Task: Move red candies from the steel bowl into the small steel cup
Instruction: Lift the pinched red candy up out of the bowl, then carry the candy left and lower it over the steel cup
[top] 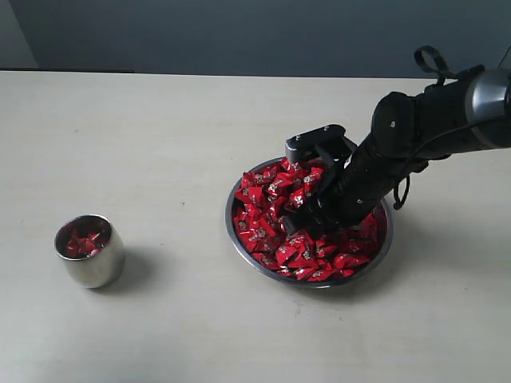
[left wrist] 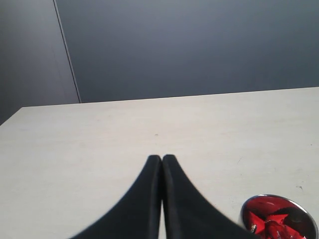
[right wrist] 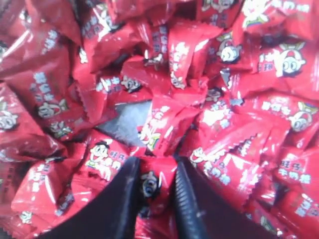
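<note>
The steel bowl (top: 230, 227) right of centre is heaped with red candies (top: 271, 209). My right gripper (top: 302, 214) reaches down into the heap from the right. In the right wrist view the right gripper (right wrist: 155, 162) is shut on one red candy (right wrist: 155, 183), its wrapper pinched between the two black fingers, with other candies packed all round. The small steel cup (top: 94, 267) stands at the left with a few red candies (top: 82, 239) inside. My left gripper (left wrist: 162, 157) is shut and empty above bare table, with the cup (left wrist: 245, 211) off to one side.
The pale table (top: 160, 136) ends at a dark wall behind. A wide stretch of bare tabletop separates the cup from the bowl. The right arm (top: 431, 120) comes in from the right edge over the bowl's far side.
</note>
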### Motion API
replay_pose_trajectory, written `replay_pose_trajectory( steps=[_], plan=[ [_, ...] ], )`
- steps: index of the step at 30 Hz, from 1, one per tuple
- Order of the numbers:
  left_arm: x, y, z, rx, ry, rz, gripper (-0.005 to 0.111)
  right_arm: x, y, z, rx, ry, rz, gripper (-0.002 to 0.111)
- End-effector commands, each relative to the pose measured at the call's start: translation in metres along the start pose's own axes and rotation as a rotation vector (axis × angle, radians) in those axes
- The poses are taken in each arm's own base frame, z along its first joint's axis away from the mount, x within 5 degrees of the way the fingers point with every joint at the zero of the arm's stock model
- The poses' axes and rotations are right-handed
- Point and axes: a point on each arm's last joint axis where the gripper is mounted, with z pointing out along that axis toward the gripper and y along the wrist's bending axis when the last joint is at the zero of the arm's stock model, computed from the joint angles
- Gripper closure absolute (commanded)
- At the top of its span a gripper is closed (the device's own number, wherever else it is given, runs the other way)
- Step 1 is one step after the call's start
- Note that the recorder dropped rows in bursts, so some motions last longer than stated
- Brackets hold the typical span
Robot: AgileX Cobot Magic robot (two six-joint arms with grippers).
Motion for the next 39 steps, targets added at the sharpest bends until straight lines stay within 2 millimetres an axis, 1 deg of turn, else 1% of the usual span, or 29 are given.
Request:
replay_pose_trajectory(
  steps=[1, 5, 10, 15, 18, 21, 26, 33, 36, 39],
  plan=[
    [0.0, 0.0, 0.0, -0.001, -0.008, 0.0, 0.106, -0.01, 0.0, -0.023, 0.027, -0.085, -0.029, 0.109],
    [0.0, 0.0, 0.0, -0.001, -0.008, 0.0, 0.106, -0.018, 0.0, -0.047, 0.069, -0.191, -0.046, 0.109],
    [0.0, 0.0, 0.0, -0.001, -0.008, 0.0, 0.106, -0.021, -0.004, -0.066, 0.11, -0.265, -0.029, 0.109],
    [0.0, 0.0, 0.0, -0.001, -0.008, 0.0, 0.106, -0.021, -0.017, -0.07, 0.116, -0.279, 0.035, 0.109],
    [0.0, 0.0, 0.0, -0.001, -0.008, 0.0, 0.106, -0.023, -0.015, -0.071, 0.1, -0.307, 0.014, 0.109],
    [0.0, 0.0, 0.0, -0.001, -0.008, 0.0, 0.106, -0.028, -0.009, -0.072, 0.034, -0.357, -0.005, 0.109],
    [0.0, 0.0, 0.0, -0.001, -0.008, 0.0, 0.106, -0.035, -0.001, -0.066, -0.073, -0.427, -0.05, 0.109],
    [0.001, 0.0, 0.0, -0.001, -0.006, 0.0, 0.106, -0.038, 0.009, -0.039, -0.232, -0.439, -0.11, 0.109],
    [0.001, 0.0, 0.0, -0.001, -0.006, 0.0, 0.106, -0.039, 0.014, -0.031, -0.31, -0.462, -0.153, 0.109],
    [0.001, 0.0, 0.0, -0.001, -0.006, 0.0, 0.106, -0.042, 0.023, -0.026, -0.318, -0.488, -0.2, 0.109]
  ],
)
